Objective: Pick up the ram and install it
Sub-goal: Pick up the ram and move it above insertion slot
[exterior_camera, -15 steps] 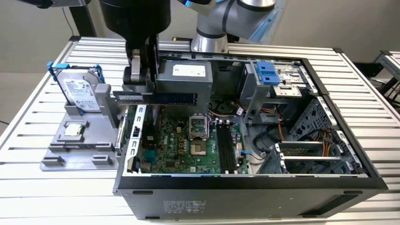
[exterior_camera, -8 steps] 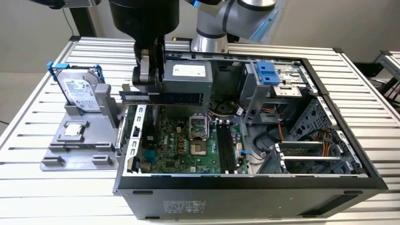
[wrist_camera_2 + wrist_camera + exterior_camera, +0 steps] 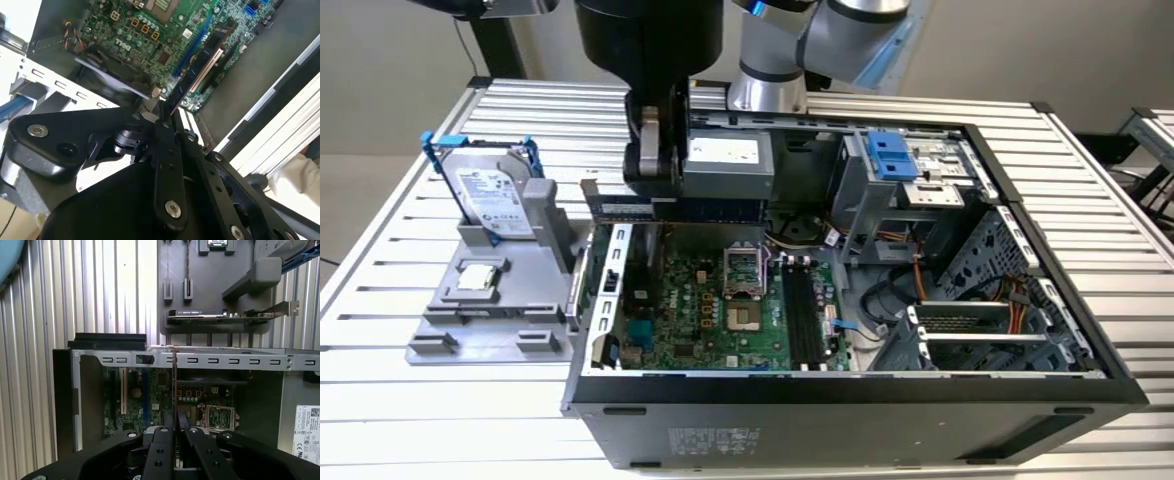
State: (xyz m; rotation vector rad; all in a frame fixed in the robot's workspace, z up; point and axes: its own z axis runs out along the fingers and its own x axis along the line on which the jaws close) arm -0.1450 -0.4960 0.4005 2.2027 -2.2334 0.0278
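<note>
We see the gripper [image 3: 656,190] hanging over the far rim of the open computer case [image 3: 854,392], toward the exterior view's left. Its jaws are narrow and pinched on the ram [image 3: 620,206], which they grip near the middle of its length. The stick lies level, with its long side running across the exterior view from left to right. In both wrist views it appears edge-on: a thin dark blade leaving the fingertips in the second wrist view [image 3: 197,70], and a fine line in the first wrist view [image 3: 174,385] between the gripper's [image 3: 175,421] two fingers.

We judge that the central grip keeps the stick balanced and leaves both ends free. The gold contact edge points away from the gripper [image 3: 162,119] and toward the motherboard [image 3: 680,300], which suits pressing it down into a socket.

The ram is in the air, above the board and touching nothing else. The long black memory slots [image 3: 801,305] lie nearer and further toward the exterior view's right, apart from the stick, so it is not yet seated.

The hard drive [image 3: 494,192] stands upright in the grey fixture [image 3: 440,345] outside the case, on the exterior view's left. There it is out of the arm's way.
</note>
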